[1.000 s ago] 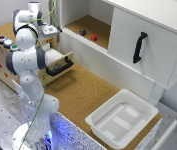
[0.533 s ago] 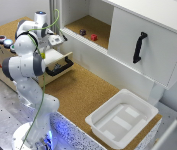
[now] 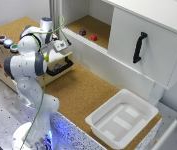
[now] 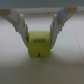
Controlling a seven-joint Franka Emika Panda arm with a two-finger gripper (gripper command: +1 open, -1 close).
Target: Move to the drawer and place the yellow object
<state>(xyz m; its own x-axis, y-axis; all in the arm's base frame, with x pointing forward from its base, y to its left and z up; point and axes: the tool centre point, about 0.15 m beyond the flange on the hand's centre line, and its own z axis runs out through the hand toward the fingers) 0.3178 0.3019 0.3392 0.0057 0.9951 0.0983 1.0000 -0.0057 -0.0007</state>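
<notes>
Even, bright, diffuse light fills the exterior view, with soft shadows and slight overall softness. A blue glow shines at the lower left, near the arm's base. The wrist view is heavily blurred and pale except for the yellow block in the middle.

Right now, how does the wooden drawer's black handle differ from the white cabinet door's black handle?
The drawer handle is a wide bar lying level across the pale wooden drawer front; the cabinet door handle stands upright on the white cabinet door. The drawer handle sits low, beside the arm, at the exterior view's left; the door handle sits higher, at the exterior view's right. Both are black bar pulls.
</notes>
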